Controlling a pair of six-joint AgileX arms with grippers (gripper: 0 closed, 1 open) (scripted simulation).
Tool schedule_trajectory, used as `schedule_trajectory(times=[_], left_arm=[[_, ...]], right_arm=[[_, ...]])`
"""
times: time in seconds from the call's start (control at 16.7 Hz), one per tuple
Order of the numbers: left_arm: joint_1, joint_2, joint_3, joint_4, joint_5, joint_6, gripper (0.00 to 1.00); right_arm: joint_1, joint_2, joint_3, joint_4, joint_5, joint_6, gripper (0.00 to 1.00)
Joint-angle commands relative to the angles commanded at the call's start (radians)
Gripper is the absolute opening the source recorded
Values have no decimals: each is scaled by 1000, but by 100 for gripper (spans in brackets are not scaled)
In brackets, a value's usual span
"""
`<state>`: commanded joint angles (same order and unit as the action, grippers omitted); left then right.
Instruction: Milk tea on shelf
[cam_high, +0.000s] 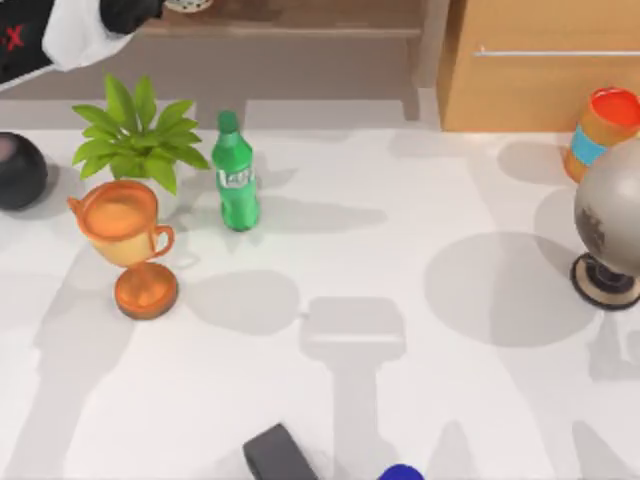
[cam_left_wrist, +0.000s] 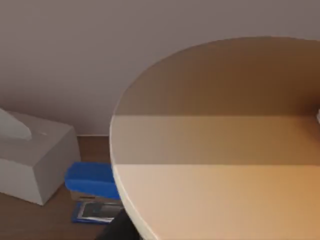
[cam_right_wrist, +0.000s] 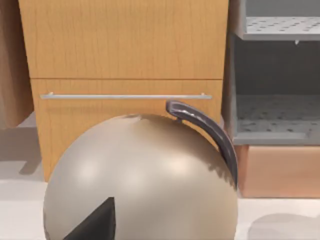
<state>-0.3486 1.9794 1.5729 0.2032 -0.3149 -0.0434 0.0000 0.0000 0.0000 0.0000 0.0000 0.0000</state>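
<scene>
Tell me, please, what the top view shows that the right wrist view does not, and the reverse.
Top view, not right wrist view: the trophy goblet, green bottle, potted plant, orange-topped cup, the shelf and my left arm at its left end. Right wrist view, not top view: a grey rack beside the wooden cabinet. Both: that cabinet with its bar handle, and the globe before it.
</scene>
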Motion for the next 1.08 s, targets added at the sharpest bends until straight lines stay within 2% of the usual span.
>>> schedule_trajectory(times=[0.12, 0.36, 1.08], left_arm=[[8, 19, 30, -7, 28, -7, 0], [8, 19, 30, -7, 29, -7, 0], [8, 19, 30, -7, 29, -7, 90]], right_arm=[[0, 0, 0, 0, 0, 0, 100], [0, 0, 0, 0, 0, 0, 100], [0, 0, 0, 0, 0, 0, 100]])
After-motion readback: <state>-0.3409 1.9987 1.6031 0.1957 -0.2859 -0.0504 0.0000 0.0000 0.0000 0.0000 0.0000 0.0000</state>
